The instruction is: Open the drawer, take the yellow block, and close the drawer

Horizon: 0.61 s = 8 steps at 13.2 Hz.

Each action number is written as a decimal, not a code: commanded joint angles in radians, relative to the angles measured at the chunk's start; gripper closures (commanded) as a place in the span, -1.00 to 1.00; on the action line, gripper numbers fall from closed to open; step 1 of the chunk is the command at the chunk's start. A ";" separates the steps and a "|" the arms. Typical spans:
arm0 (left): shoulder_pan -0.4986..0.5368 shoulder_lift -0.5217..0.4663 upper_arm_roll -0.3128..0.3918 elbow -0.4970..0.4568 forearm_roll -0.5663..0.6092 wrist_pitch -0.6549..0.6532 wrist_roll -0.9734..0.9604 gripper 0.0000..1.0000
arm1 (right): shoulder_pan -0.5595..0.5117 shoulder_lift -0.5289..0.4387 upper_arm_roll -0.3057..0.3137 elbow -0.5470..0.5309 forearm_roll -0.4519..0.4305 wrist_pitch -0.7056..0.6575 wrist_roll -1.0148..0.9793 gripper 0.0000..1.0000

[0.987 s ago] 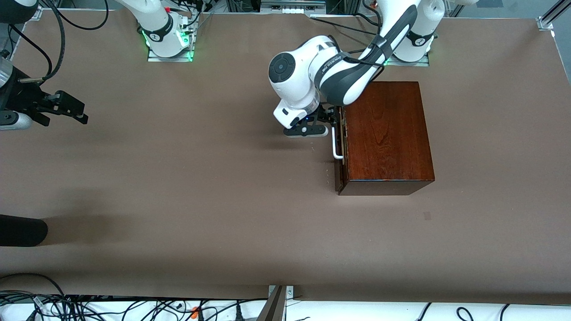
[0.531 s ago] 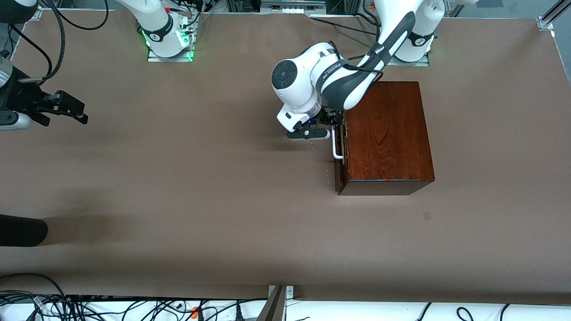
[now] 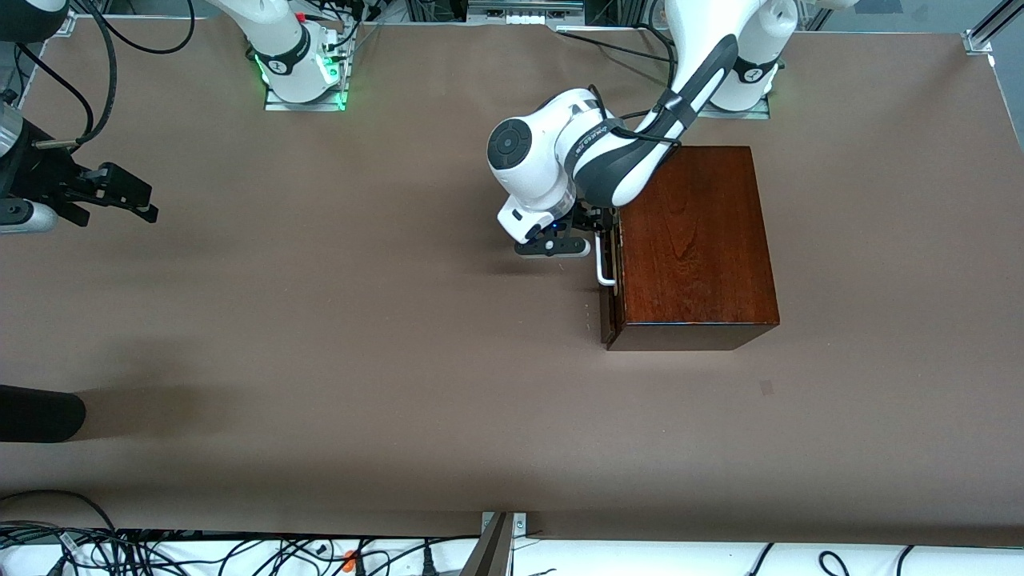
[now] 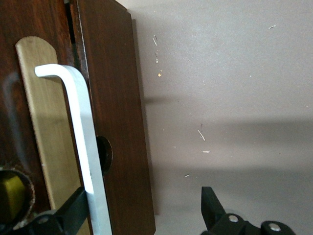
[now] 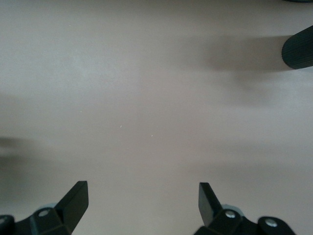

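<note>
The dark wooden box [image 3: 692, 240] stands toward the left arm's end of the table. Its drawer [image 3: 607, 316] is shut, with the white bar handle [image 3: 602, 268] on its front. In the left wrist view the handle [image 4: 80, 137] runs along the reddish-brown drawer front [image 4: 117, 122]. My left gripper [image 3: 598, 234] is open at the handle's end. In its wrist view the left gripper [image 4: 142, 210] straddles the bar, one finger [image 4: 73, 215] against it and the other over the table. My right gripper [image 3: 136, 200] is open and waits at the right arm's end [image 5: 142, 200]. The yellow block is hidden.
A dark rounded object [image 3: 36, 414] juts in at the table's edge at the right arm's end; it also shows in the right wrist view [image 5: 298, 49]. A brass plate [image 4: 46, 122] lies under the handle. Cables lie along the table's front edge.
My left gripper has moved down a little, closer to the handle. The drawer and the right arm have not moved.
</note>
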<state>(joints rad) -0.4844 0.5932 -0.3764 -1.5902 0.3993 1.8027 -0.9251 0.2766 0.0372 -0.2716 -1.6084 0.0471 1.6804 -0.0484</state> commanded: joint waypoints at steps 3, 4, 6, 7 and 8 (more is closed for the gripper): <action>-0.011 0.023 0.001 0.012 0.053 0.035 -0.020 -1.00 | 0.000 0.001 0.000 0.015 -0.001 -0.013 -0.002 -1.00; -0.008 0.027 0.001 0.013 0.058 0.035 -0.020 -1.00 | 0.000 0.001 0.000 0.015 -0.001 -0.013 -0.002 -1.00; -0.009 0.027 0.001 0.015 0.059 0.036 -0.020 -1.00 | 0.000 0.001 0.000 0.015 -0.001 -0.013 -0.002 -1.00; -0.009 0.028 0.001 0.025 0.058 0.037 -0.020 -1.00 | 0.000 0.001 0.000 0.015 -0.001 -0.014 -0.002 -1.00; -0.009 0.031 0.001 0.027 0.056 0.038 -0.020 -1.00 | 0.000 0.001 0.000 0.015 -0.001 -0.015 -0.002 -1.00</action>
<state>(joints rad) -0.4847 0.6028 -0.3764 -1.5899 0.4287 1.8171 -0.9321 0.2766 0.0372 -0.2716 -1.6084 0.0471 1.6798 -0.0485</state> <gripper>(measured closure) 0.000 0.000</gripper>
